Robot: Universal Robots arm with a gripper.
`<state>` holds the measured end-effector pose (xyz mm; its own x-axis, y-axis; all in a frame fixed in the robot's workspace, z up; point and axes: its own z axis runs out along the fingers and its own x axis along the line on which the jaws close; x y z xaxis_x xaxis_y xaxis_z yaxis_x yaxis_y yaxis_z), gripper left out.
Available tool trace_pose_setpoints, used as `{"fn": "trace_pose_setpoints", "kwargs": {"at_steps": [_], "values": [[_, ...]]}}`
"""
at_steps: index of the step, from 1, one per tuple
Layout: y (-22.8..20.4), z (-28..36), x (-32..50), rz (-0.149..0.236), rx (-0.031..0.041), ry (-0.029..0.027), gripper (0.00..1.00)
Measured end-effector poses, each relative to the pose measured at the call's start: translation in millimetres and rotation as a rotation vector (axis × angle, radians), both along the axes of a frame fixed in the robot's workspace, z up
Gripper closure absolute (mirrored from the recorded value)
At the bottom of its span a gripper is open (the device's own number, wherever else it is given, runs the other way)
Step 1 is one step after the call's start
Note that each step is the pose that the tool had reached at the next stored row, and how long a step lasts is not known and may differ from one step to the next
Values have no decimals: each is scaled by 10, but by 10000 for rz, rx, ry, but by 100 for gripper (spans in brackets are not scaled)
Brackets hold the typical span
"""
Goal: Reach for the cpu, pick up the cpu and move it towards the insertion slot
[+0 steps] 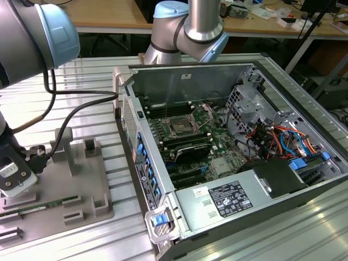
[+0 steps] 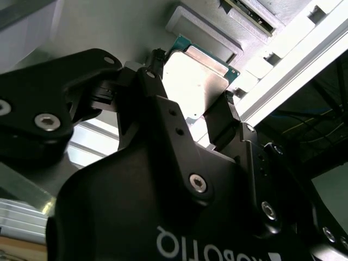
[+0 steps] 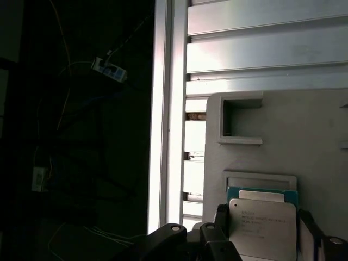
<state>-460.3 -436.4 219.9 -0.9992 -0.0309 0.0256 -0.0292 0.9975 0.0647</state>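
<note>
1. Ribbed metal surface [image 1: 81,81] carries a grey tray [image 1: 81,185] on the exterior view's left and an open computer case [image 1: 185,76] on its right, well apart.
2. The likeliest slip, I judge, is a skewed hold: the chip [image 2: 196,76] is thin and smooth, so an off-centre squeeze could tilt or drop it.
3. Its way to the socket [image 1: 179,128] crosses the case wall. A low pass could clip that wall, and the arm's cable [image 1: 106,96] could drag.
4. The chip sits at its tray pocket, right between the two sides of the tool [image 2: 190,89], which hangs low over the tray.
5. The tool is clamped on the chip, not merely standing apart around it.
</note>
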Motion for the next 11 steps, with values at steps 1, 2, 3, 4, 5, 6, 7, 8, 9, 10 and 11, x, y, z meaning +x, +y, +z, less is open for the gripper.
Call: {"fn": "trace_pose_setpoints", "kwargs": {"at_steps": [1,2,3,4,5,6,7,8,9,10,11], "values": [[0,8,0,0,0,0,45],[0,17,0,0,0,-1,45],[0,25,0,0,1,-1,45],[0,32,0,0,1,-2,45],[0,42,0,0,1,-2,45],[0,46,0,0,2,-2,45],[0,51,0,0,2,-3,45],[0,60,0,0,1,-1,45],[0,64,0,0,1,-2,45],[0,66,0,0,2,-3,45],[0,67,1,0,2,-4,45]]}}
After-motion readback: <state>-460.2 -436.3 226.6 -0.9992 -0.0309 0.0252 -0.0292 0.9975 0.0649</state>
